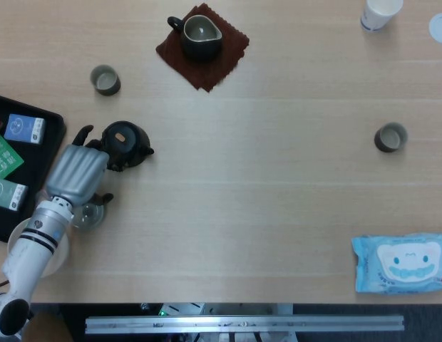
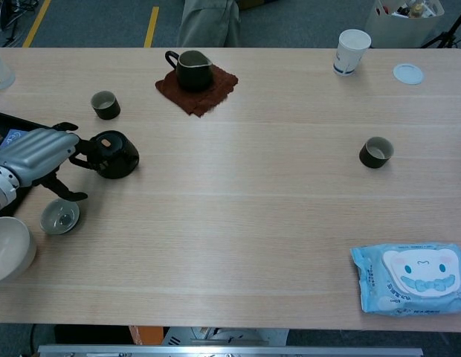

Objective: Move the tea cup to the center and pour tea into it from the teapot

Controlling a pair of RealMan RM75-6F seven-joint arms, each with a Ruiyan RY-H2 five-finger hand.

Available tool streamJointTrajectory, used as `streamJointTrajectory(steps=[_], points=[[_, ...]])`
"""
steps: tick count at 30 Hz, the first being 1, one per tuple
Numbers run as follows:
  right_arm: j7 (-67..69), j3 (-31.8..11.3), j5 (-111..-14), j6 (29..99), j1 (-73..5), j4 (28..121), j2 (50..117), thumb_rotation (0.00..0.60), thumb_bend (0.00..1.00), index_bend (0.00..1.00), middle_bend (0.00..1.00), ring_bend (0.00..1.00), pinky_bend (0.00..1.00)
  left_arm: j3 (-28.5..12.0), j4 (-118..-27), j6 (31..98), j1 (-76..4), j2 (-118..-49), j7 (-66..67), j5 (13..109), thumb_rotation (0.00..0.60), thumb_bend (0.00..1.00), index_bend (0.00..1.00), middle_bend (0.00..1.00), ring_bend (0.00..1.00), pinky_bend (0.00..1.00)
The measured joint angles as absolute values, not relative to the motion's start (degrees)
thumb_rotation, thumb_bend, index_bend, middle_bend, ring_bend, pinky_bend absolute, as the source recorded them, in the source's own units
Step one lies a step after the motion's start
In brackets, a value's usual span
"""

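The black teapot (image 1: 125,144) (image 2: 111,154) stands on the table at the left. My left hand (image 1: 77,174) (image 2: 37,155) is just left of it. The fingertips reach the teapot's handle side, while the thumb is spread away below; I see no closed grip. One tea cup (image 1: 105,80) (image 2: 105,105) stands behind the teapot. Another tea cup (image 1: 390,137) (image 2: 376,152) stands far right. My right hand shows in neither view.
A dark pitcher (image 1: 201,35) sits on a brown cloth at the back. A black tray (image 1: 36,114) with packets lies at the left edge. A small dish (image 2: 59,216) and a white bowl (image 2: 7,249) are near my left arm. A wipes pack (image 1: 401,262) lies front right, a paper cup (image 1: 381,13) back right.
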State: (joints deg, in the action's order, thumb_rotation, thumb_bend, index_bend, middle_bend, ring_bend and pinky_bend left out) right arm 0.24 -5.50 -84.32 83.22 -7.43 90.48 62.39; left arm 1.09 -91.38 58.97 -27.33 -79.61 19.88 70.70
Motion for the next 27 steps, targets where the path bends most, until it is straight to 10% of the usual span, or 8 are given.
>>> streamJointTrajectory(steps=[27], points=[[0.07,-5.6,-83.97,83.71,-6.84,90.97,62.21,0.6,0.33,0.31,0.36,0.3,0.38,2.43,-89.34,57.74,-26.36,-81.23,17.93,72.5,0.598,0.15,0.51,0.52,0.39,0.07]])
